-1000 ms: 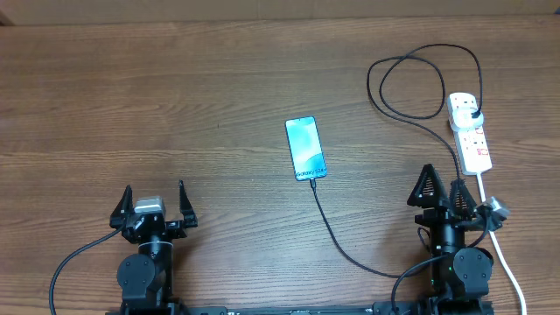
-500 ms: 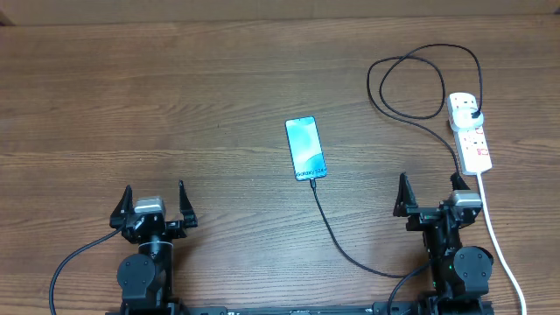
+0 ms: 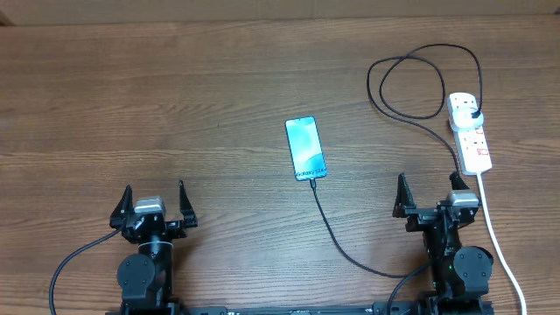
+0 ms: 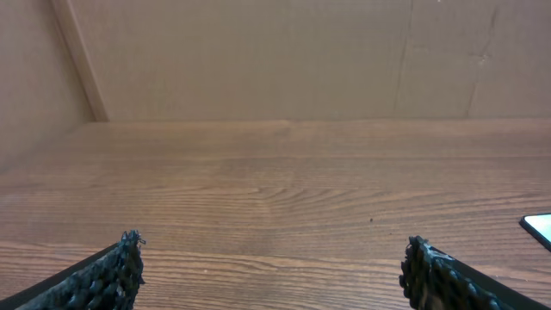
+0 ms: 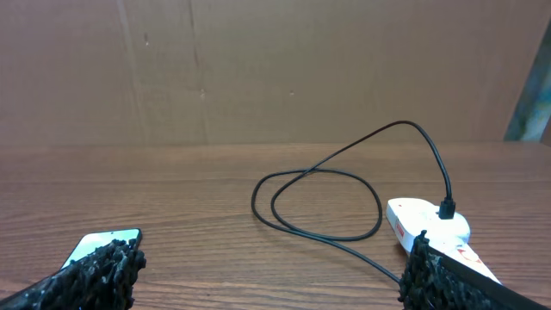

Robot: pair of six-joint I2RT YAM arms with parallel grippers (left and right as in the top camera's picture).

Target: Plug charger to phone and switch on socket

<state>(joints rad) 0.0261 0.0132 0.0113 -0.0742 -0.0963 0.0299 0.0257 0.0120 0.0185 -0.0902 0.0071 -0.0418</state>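
The phone (image 3: 305, 147) lies mid-table with its teal screen lit; its corner shows in the right wrist view (image 5: 103, 244) and at the left wrist view's right edge (image 4: 540, 227). The black charger cable (image 3: 337, 234) runs from the phone's near end, loops at the back (image 5: 318, 202), and its plug (image 3: 473, 114) sits in the white socket strip (image 3: 470, 133), also seen in the right wrist view (image 5: 428, 222). My left gripper (image 3: 155, 203) is open and empty at front left. My right gripper (image 3: 429, 196) is open and empty in front of the strip.
The strip's thick white cord (image 3: 500, 249) runs down the right side past my right arm. A cardboard wall (image 5: 275, 69) stands at the table's far edge. The table is brown wood (image 3: 175, 105).
My right gripper has turned back from a sideways pose near the white cord to level and open, shifted slightly left. Left arm, phone and cable have not moved.
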